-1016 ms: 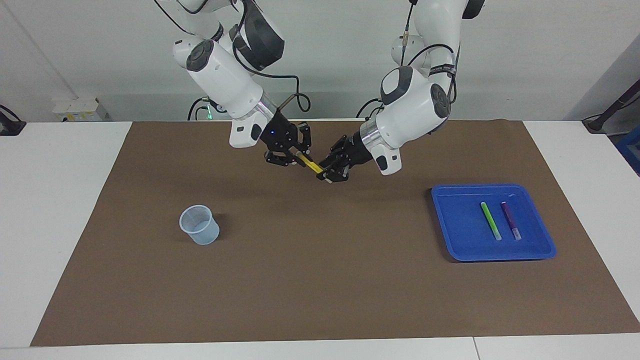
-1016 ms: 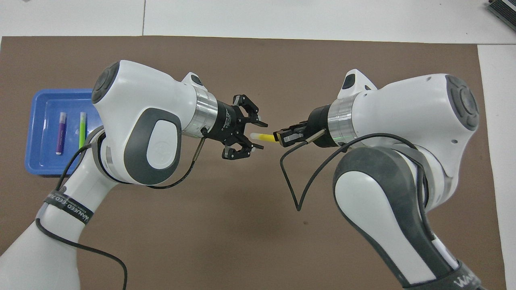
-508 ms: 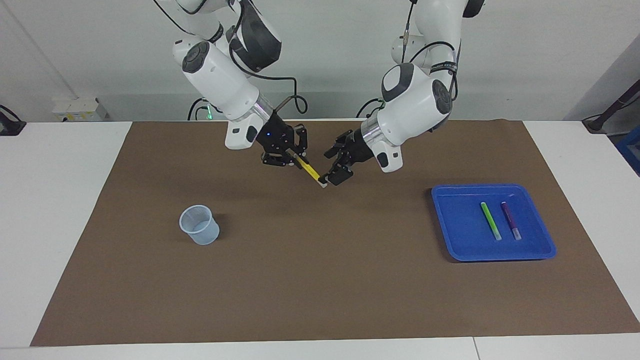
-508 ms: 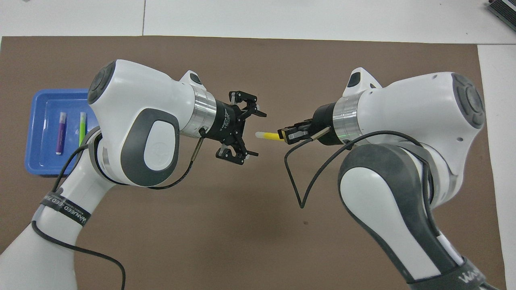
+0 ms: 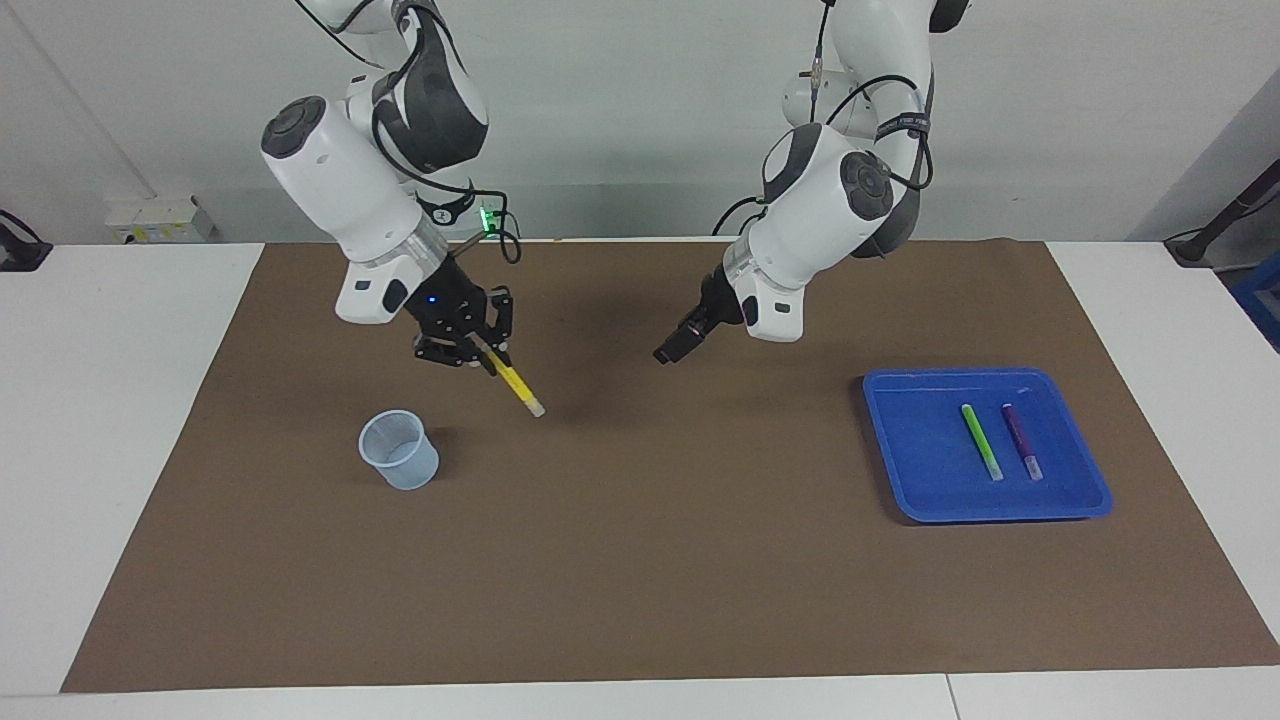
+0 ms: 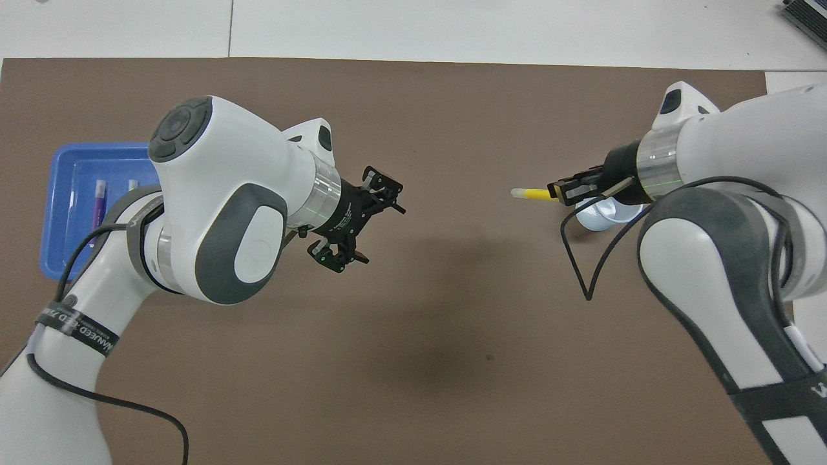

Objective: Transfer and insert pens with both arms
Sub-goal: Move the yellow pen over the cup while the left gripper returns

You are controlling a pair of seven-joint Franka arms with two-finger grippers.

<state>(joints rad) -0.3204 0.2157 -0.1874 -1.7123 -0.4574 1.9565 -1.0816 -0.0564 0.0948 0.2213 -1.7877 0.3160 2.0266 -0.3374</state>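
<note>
Right gripper (image 5: 480,352) is gripping the yellow pen (image 5: 518,385) with closed jaws, pen slanting down with its pale end lowest, hanging over the mat beside the cup (image 5: 399,449). Left gripper (image 5: 672,350), jaws open and empty, is moving mid-worktop.

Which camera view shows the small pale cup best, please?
The facing view: the cup stands fully visible on the brown mat. In the overhead view, the right arm and its pincer cover most of it.
</note>
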